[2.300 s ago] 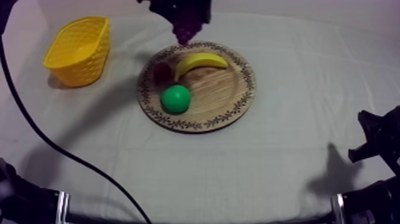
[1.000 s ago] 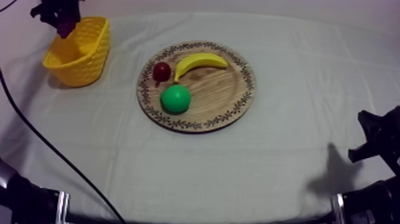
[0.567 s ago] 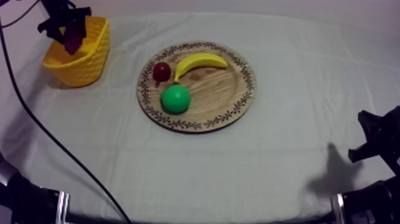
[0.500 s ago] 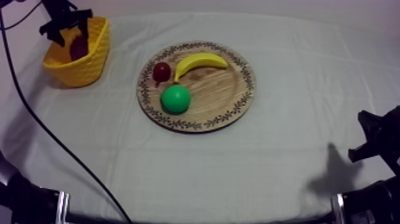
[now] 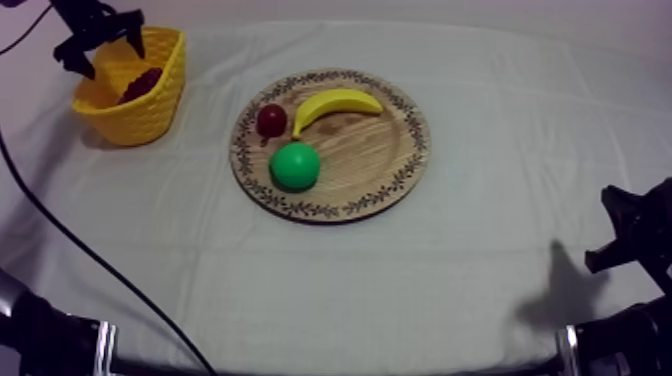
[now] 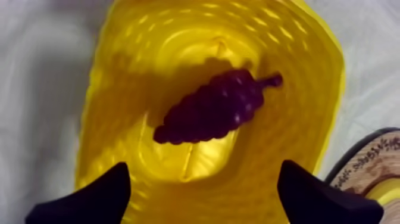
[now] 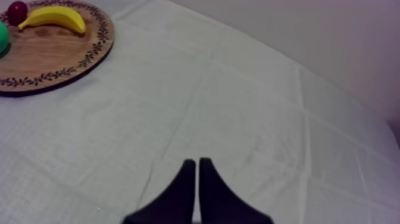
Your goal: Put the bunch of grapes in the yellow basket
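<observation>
The right gripper [image 7: 196,162], its two black fingers pressed together into a narrow wedge, hung over the creased grey-white cloth [image 7: 238,107]. Well apart from it lay the round wooden board [image 7: 56,56] with a patterned rim, carrying a curved yellow toy banana [image 7: 53,18], a small red fruit [image 7: 16,12] beside the banana's end, and a sliver of a green fruit [image 7: 2,39].

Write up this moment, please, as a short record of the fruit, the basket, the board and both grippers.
bunch of grapes: lies inside the yellow basket, held by nothing
left gripper: open, above the basket
right gripper: shut on nothing, over bare cloth
wooden board: holds banana, small red fruit, green fruit
task: looks done
</observation>
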